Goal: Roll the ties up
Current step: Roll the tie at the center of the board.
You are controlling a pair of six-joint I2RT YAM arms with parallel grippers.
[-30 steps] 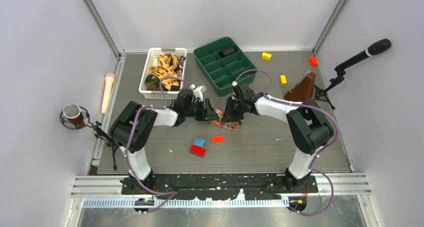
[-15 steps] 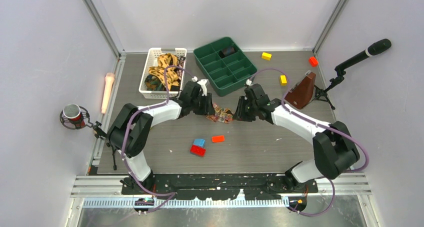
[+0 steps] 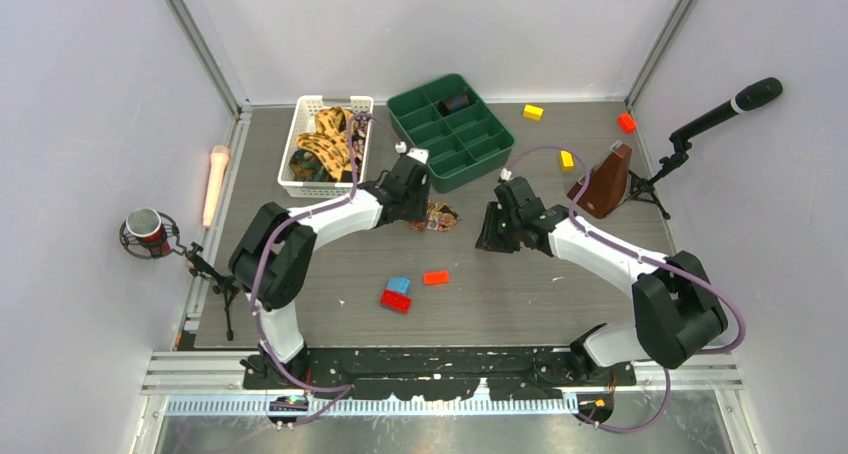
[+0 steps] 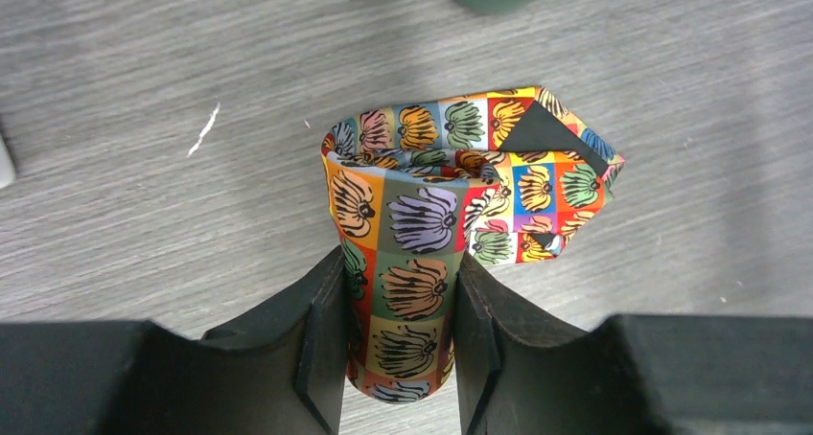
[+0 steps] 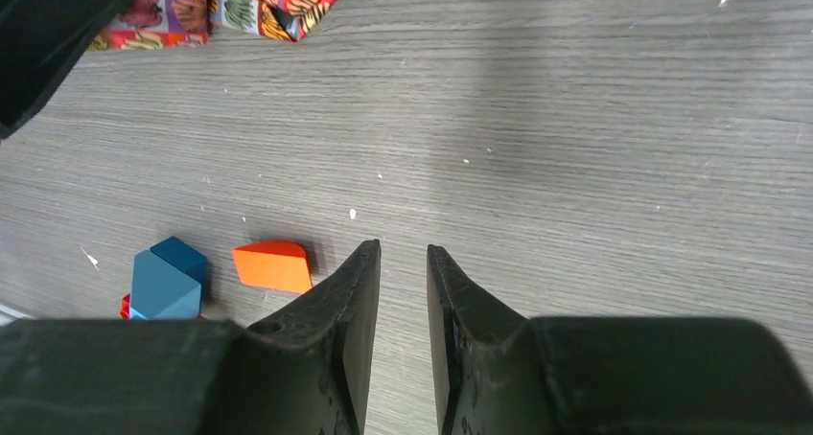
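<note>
Your left gripper has hold of the rolled tie. In the left wrist view its two fingers press on either side of the roll's lower part, and the jaws stand about as far apart as the roll is wide. The roll sticks out past the fingertips, and a loose folded end with a dark lining corner flares off to the right. The tie lies in the middle of the table, just on the near side of the green tray and right of the white basket, where the other ties are piled. Your right gripper holds nothing. Its jaws are only a narrow slit apart over bare tabletop, and the rolled tie lies to its left and a little farther back, near it but not touching. In the right wrist view the tie shows only at the top left corner. The orange block and the blue block lie just left of the right gripper's fingers.
</note>
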